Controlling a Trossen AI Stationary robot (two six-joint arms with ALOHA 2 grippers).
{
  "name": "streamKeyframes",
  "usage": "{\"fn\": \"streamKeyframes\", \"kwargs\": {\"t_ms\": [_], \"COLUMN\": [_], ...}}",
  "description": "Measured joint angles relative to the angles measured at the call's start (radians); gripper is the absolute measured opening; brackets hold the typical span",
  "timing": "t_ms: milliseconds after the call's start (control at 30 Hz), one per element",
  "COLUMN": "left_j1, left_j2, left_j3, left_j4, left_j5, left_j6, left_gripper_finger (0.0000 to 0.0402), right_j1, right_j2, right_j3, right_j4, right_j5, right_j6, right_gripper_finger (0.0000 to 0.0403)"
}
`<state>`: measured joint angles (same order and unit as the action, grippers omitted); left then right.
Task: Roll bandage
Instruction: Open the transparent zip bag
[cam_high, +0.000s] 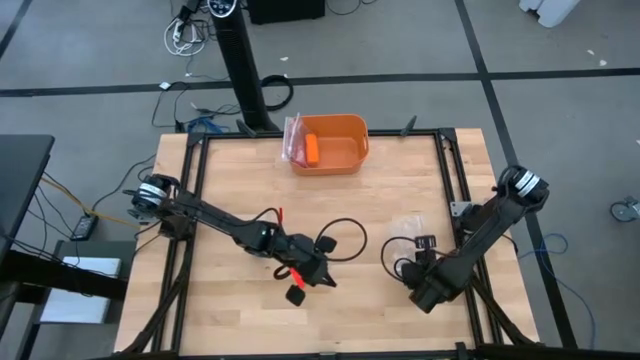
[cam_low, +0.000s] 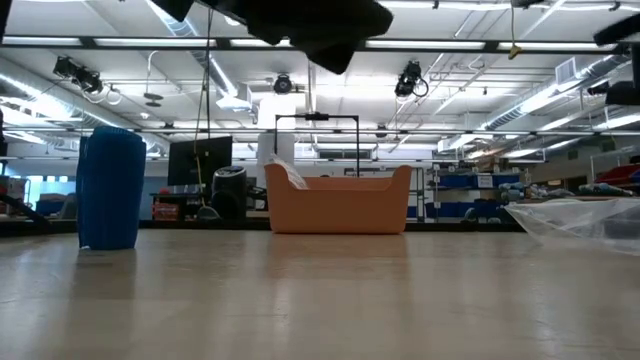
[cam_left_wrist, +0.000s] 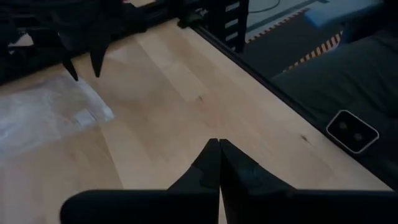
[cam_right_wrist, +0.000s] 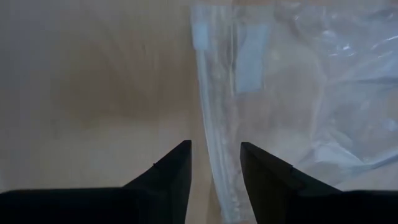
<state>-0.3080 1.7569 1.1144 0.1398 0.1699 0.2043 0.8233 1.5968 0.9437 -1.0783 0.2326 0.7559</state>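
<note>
Overhead down, low level across table (cam_high: 400, 200), wrists close forward

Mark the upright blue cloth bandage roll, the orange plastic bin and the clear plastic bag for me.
blue cloth bandage roll (cam_low: 110, 188): low view, middle of its upright side.
orange plastic bin (cam_high: 356, 134): high view, right-hand rim.
clear plastic bag (cam_right_wrist: 323, 81): right wrist view, crinkled film ahead of the right arm's fingers.

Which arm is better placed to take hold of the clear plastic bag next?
Right. Its hand is open right at the clear plastic bag, with the bag's edge lined up between its fingers. The left hand is shut and points at bare table, apart from the bag.
</note>
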Motion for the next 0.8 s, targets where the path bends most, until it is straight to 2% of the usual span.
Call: {"fn": "streamKeyframes", "kwargs": {"t_ms": [400,500,633,800], "left_j1": [-0.001,-0.002,-0.002,-0.002], "left_j2": [0.000,0.000,0.000,-0.008], "left_j3": [-0.013,-0.013,-0.013,-0.013], "left_j4": [0.000,-0.001,-0.002,-0.011], "left_j5": [0.000,0.000,0.000,-0.005], "left_j6": [0.000,0.000,0.000,0.019], "left_gripper_finger": [0.0004,0.0004,0.0004,0.0004], "right_j1": [-0.001,-0.003,-0.009,-0.014], "right_j2": [0.055,0.055,0.054,0.054], "right_j3": [-0.058,-0.066,-0.072,-0.044], "right_j4": [0.085,0.076,0.066,0.056], "right_j5": [-0.001,0.031,0.048,0.053], "right_j6": [0.017,0.030,0.029,0.029], "right_gripper_finger": [0.0114,0.0085,0.0016,0.0006]}}
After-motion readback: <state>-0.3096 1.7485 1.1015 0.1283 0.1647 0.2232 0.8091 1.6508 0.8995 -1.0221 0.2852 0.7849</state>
